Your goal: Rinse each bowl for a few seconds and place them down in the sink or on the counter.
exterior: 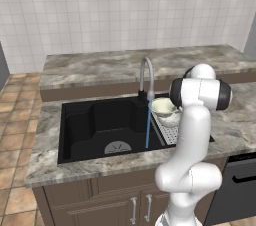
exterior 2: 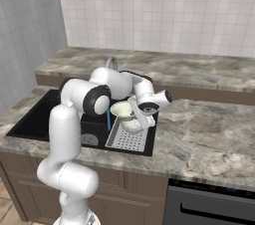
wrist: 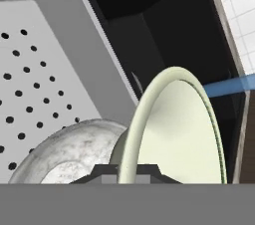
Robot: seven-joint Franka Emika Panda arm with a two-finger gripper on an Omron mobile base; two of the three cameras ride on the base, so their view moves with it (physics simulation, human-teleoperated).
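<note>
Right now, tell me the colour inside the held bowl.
Light green inside the bowl, cream rim; clearest in the hand view.

Arm (exterior 2: 74, 134) bent forward, fingers (wrist: 107, 171) pinched shut.

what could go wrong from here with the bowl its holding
1. The gripper pinches the cream bowl only by its thin rim, so the bowl could slip or twist as it swings toward the water stream.
2. The whitish-grey bowl sits right beside it in the perforated tray; a careless move could knock it.
3. Water hitting the tilted bowl could splash onto the counter.
</note>
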